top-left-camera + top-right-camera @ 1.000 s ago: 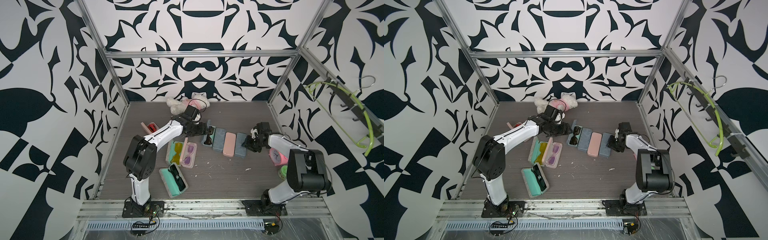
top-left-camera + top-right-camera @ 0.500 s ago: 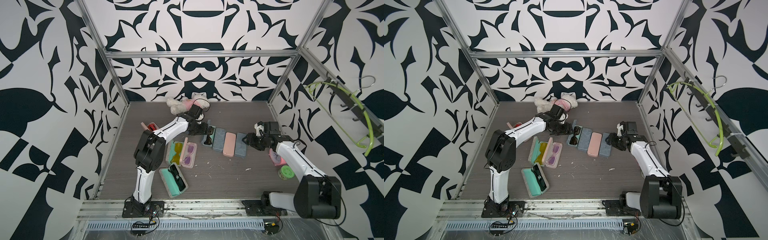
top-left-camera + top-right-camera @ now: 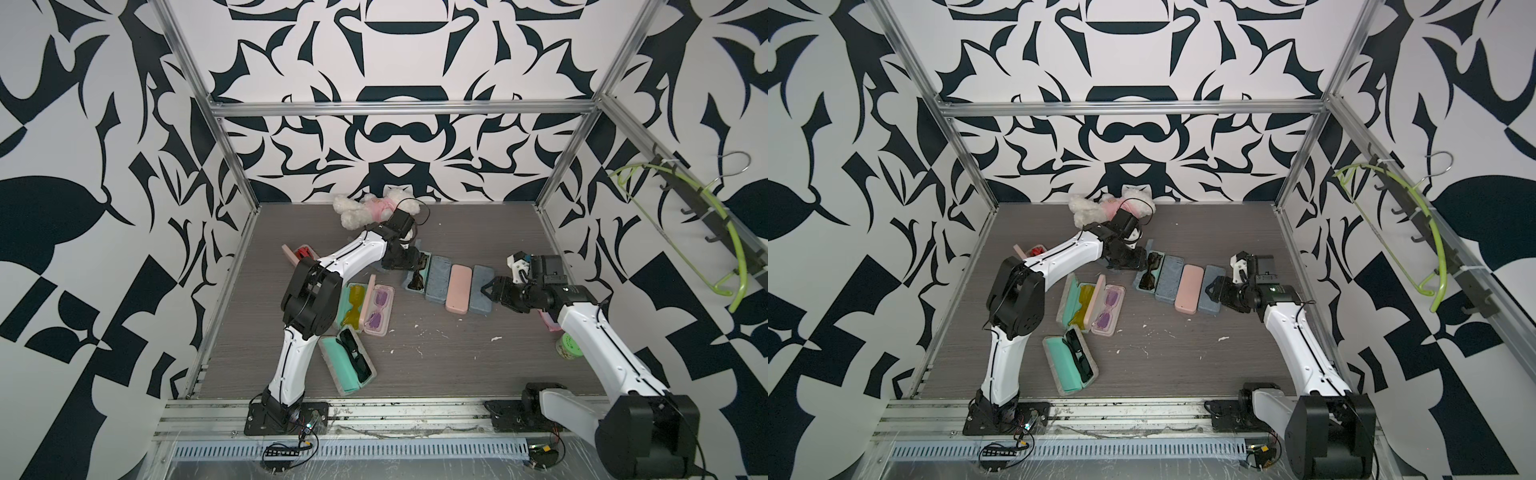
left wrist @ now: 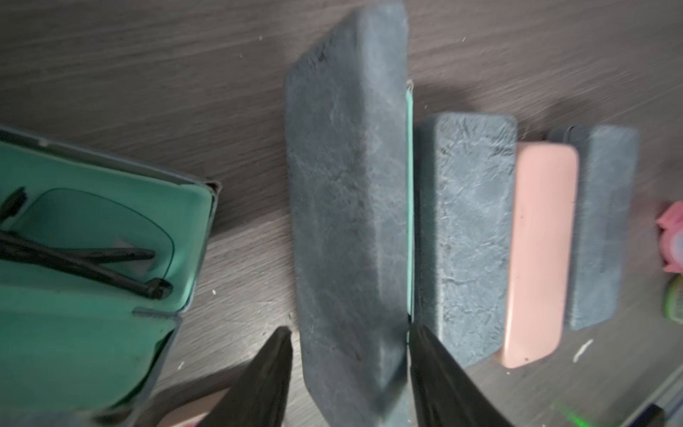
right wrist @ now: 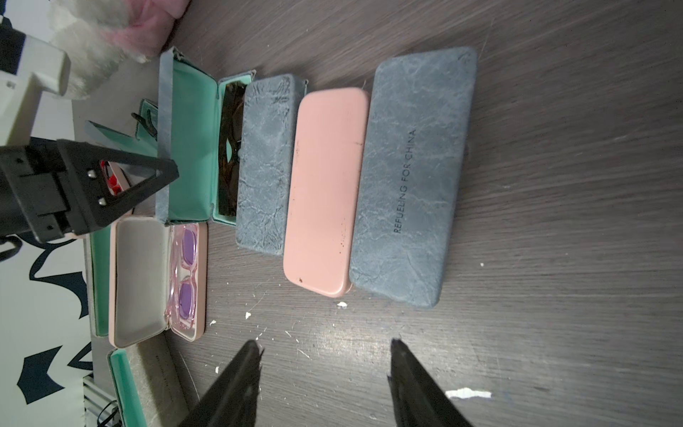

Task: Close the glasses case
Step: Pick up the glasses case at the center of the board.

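Lid-closing step in hand, by our reading. Glasses case sits mid-worktop, nearer back edge, at end of row of four, touching grey case. Lid stands upright, dark sunglasses inside. Left gripper open, jaws straddling lid's end, no clear pinch. Right gripper open, empty, over bare worktop by row's far end. Next move, we judge: fold lid down over sunglasses until shut, without shoving row. Case rigid, rounded oblong, mottled grey leathery skin, smooth teal lining; pink case smooth.
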{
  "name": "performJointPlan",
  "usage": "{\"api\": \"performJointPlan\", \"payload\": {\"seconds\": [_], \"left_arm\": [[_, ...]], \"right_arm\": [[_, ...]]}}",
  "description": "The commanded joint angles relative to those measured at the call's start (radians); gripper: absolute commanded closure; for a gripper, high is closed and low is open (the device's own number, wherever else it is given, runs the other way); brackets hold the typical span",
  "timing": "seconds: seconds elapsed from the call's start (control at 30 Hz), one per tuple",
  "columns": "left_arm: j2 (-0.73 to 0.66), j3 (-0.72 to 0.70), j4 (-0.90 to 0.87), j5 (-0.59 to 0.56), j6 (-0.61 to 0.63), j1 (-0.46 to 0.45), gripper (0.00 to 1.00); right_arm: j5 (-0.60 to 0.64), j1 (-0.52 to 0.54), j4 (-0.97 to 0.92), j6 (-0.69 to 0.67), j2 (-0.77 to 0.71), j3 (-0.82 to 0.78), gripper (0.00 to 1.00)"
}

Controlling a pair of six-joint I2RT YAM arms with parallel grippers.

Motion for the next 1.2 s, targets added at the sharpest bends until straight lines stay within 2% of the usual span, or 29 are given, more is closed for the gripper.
{"api": "performJointPlan", "payload": {"seconds": [0.0,0.27,0.47,1.17], "left_arm": [[0.033,0.045,-0.07,-0.049,0.03,-0.017,0.48],[0.057,0.081,-0.116,-0.114,0.041,-0.033,0.62],[0.043,0.088,-0.126,-0.16,0.04,-0.038,0.67],[-0.065,0.046,-0.178,-0.278,0.047,-0.062,0.71]], "right_arm": [[-0.01,0.01,-0.01,0.0,-0.018,-0.006,0.42],[-0.005,0.017,-0.012,-0.003,-0.022,-0.01,0.42],[-0.001,0.018,-0.02,-0.007,-0.023,-0.001,0.42],[0.005,0.033,-0.027,0.004,-0.047,-0.005,0.44]]}}
